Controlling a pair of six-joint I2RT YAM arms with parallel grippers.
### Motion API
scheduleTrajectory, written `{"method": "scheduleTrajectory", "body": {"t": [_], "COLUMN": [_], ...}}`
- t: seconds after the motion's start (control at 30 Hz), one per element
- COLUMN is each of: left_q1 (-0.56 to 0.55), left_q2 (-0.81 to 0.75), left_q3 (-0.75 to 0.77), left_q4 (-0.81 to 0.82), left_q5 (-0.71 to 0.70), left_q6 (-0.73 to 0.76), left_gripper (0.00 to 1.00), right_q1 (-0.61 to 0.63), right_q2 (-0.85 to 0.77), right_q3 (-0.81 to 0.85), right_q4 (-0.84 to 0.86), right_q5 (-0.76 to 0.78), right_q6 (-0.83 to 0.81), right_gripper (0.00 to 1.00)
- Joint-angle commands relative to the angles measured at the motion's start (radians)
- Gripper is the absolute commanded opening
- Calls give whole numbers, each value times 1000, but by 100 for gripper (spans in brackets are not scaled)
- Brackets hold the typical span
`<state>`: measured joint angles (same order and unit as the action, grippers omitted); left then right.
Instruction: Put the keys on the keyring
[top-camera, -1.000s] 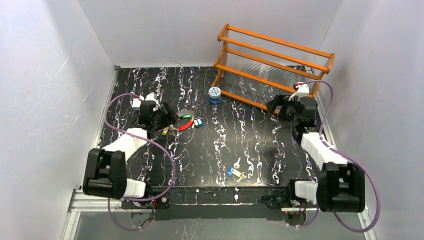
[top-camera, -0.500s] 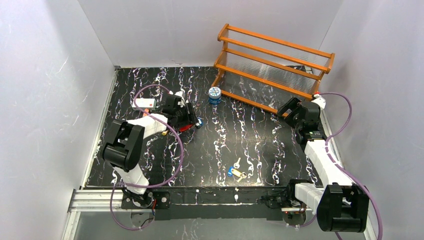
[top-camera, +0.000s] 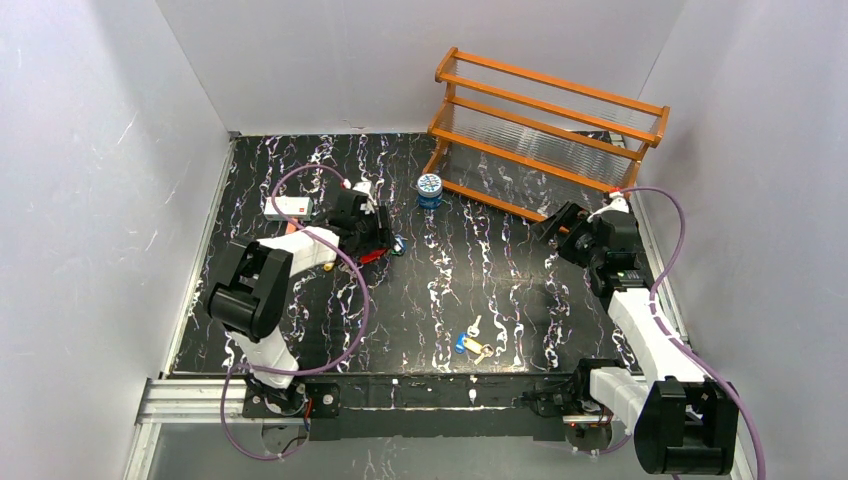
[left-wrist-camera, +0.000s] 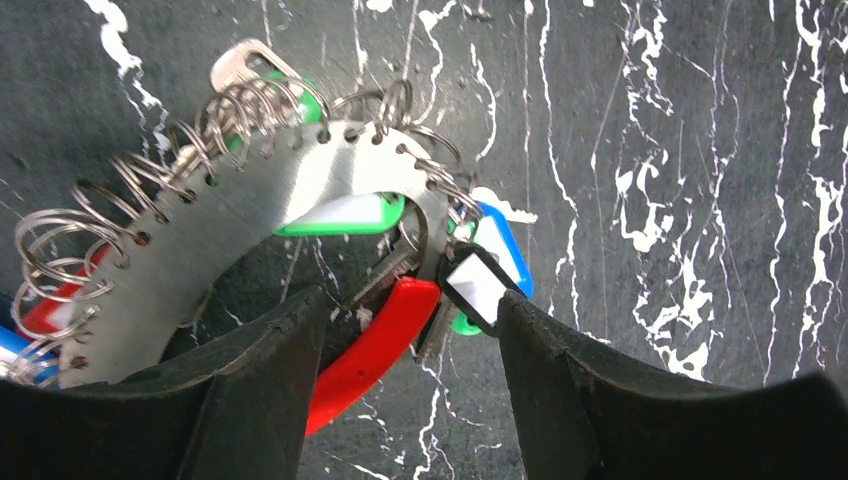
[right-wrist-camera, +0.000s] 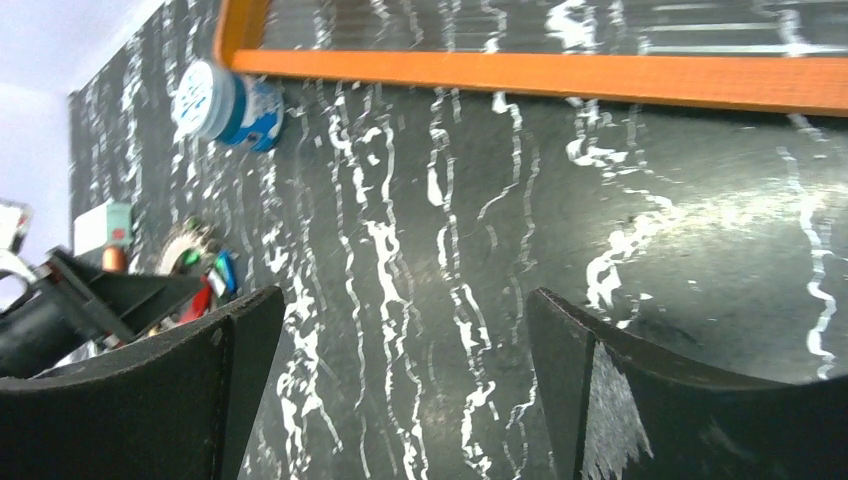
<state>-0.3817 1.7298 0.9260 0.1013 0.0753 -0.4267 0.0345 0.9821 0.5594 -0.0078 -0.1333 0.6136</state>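
Note:
The keyring (left-wrist-camera: 250, 200), a large flat silvery ring hung with many small wire rings, lies on the black marbled table. Red (left-wrist-camera: 375, 335), green (left-wrist-camera: 340, 215), blue (left-wrist-camera: 505, 250) and black-framed (left-wrist-camera: 478, 288) tags sit on it. My left gripper (left-wrist-camera: 410, 300) is open and low over it, with the red tag between its fingers. In the top view the left gripper (top-camera: 375, 232) covers most of the ring. Loose keys (top-camera: 472, 343) with blue, gold and silver heads lie near the front centre. My right gripper (top-camera: 560, 225) is open and empty near the rack; its wrist view (right-wrist-camera: 405, 300) shows only bare table between the fingers.
An orange rack (top-camera: 545, 130) stands at the back right. A small blue-and-white tin (top-camera: 429, 189) sits in front of it and shows in the right wrist view (right-wrist-camera: 225, 100). A small white box (top-camera: 293, 207) lies behind the left gripper. Grey walls enclose the table.
My left gripper has swung right over the keyring and settled lower on it. My right gripper moved a little toward the front of the table.

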Motion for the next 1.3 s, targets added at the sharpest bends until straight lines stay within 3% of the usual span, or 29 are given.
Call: {"method": "scheduleTrajectory", "body": {"t": [0.0,0.33,0.53,0.8,0.97,1.27], "left_q1": [-35,-159,-187,-171,-145,-65], "left_q2": [-55,-239,-467,-573,-574,-617], "left_q3": [-82,-283,-361,-276,-217,-225], "left_q4": [-15,18,9,-93,-262,-569], "left_q5": [27,113,145,44,-102,-358], "left_q6": [1,-84,-137,-217,-244,-313], "left_gripper": [62,59,63,71,70,60], "right_q1": [4,4,22,213,380,531], "right_q2": [-24,77,187,367,511,858], "right_q3": [-16,-34,1,147,261,587], "right_q4": [99,195,212,110,82,-33], "right_q5": [-189,-404,-503,-435,-358,-374], "right_q6": [-10,-47,-96,-228,-261,-293], "right_gripper": [99,99,99,99,99,82]}}
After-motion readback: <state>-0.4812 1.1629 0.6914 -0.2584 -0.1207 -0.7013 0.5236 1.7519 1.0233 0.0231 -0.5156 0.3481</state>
